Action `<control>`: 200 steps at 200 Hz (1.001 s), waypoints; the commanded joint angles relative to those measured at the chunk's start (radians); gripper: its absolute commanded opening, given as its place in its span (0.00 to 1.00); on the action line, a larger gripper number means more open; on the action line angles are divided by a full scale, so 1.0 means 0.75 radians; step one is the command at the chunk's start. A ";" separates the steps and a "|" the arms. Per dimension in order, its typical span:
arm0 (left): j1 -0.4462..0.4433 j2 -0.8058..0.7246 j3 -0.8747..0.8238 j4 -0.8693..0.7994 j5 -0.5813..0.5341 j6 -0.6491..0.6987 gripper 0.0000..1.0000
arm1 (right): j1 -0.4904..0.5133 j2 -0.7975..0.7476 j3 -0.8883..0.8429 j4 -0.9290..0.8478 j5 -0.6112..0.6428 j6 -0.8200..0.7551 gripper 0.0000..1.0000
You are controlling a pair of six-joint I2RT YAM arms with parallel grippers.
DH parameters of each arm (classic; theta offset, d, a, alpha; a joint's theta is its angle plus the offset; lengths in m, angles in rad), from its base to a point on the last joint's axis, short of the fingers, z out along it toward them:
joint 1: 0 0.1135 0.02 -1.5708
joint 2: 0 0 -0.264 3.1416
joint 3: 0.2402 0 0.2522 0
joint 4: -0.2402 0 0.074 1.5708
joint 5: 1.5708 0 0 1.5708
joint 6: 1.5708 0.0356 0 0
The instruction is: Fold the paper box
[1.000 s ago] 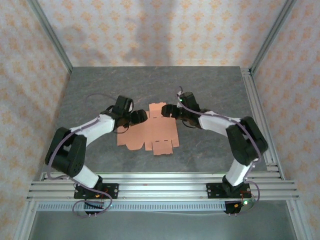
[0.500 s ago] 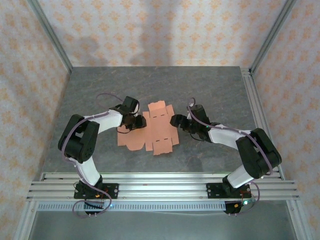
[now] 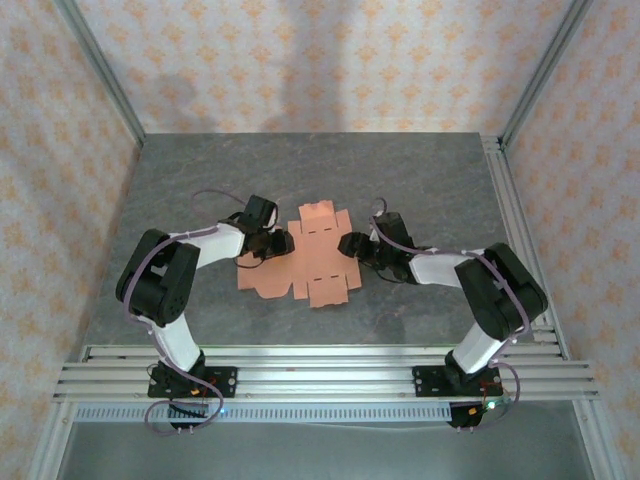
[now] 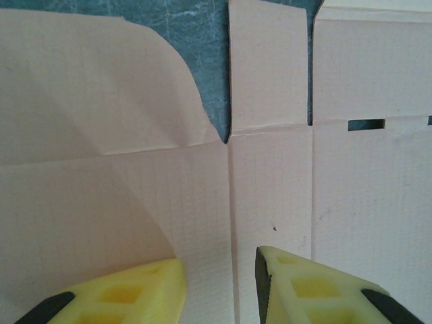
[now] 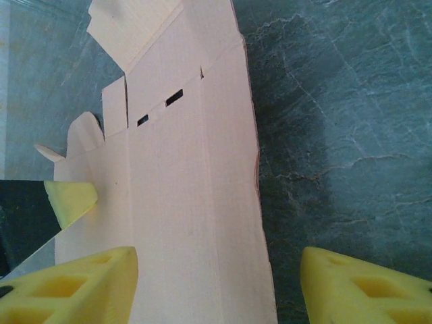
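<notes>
Currently paper box (image 3: 310, 262) flat; left jaws narrowly apart, right jaws wide, both empty.

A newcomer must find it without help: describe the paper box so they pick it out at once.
Start at the dark grey marbled table; near its middle, between the left gripper and the right gripper, lies the paper box. It is an unfolded die-cut sheet with tabs and slots, salmon-orange against the grey.
</notes>
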 commanded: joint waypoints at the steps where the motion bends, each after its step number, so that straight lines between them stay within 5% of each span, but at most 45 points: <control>1: -0.004 0.052 -0.074 -0.078 -0.056 -0.034 0.37 | -0.006 0.012 -0.031 0.094 -0.020 0.025 0.59; 44: -0.004 0.046 -0.073 -0.080 -0.054 -0.036 0.37 | -0.007 0.014 -0.062 0.192 -0.033 0.074 0.33; 74: -0.006 0.012 -0.075 -0.077 -0.043 -0.042 0.38 | -0.007 0.001 -0.038 0.060 0.033 0.001 0.00; 104: -0.007 -0.112 -0.125 -0.013 -0.016 -0.034 0.64 | -0.006 -0.038 0.054 -0.239 0.146 -0.171 0.00; 131: -0.007 -0.280 -0.147 -0.046 -0.140 -0.035 0.86 | 0.002 -0.068 0.193 -0.618 0.334 -0.389 0.00; 200: -0.006 -0.413 -0.158 -0.092 -0.265 -0.042 0.95 | 0.169 0.070 0.541 -1.231 1.009 -0.562 0.00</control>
